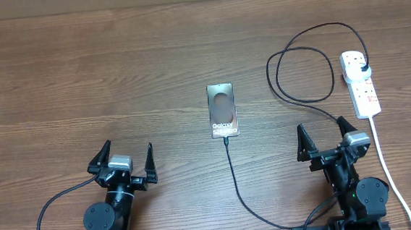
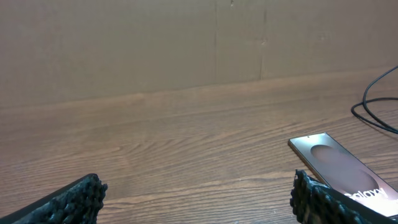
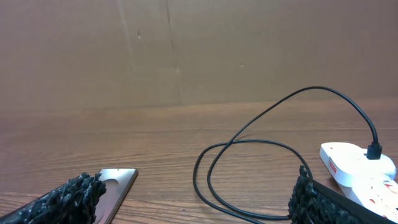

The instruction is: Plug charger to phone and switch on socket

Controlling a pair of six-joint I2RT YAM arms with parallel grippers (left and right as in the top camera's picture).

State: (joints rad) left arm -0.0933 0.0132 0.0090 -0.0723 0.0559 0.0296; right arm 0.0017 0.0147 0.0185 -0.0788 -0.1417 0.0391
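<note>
Charger (image 1: 298, 76) looks already seated in phone (image 1: 222, 110), centre frame. Both claws, left (image 1: 127, 161) and right (image 1: 325, 141), gape empty. Next: press socket (image 1: 360, 82) switch, upper right.

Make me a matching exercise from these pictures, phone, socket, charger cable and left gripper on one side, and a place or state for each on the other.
Things:
1. phone
2. socket
3. charger cable
4. left gripper

Descriptions:
A. white, at the table's right side
B. open, holding nothing
C. dark, flat at mid-table
D. black, looped beside the strip

Pairs: 1-C, 2-A, 3-D, 4-B
</note>
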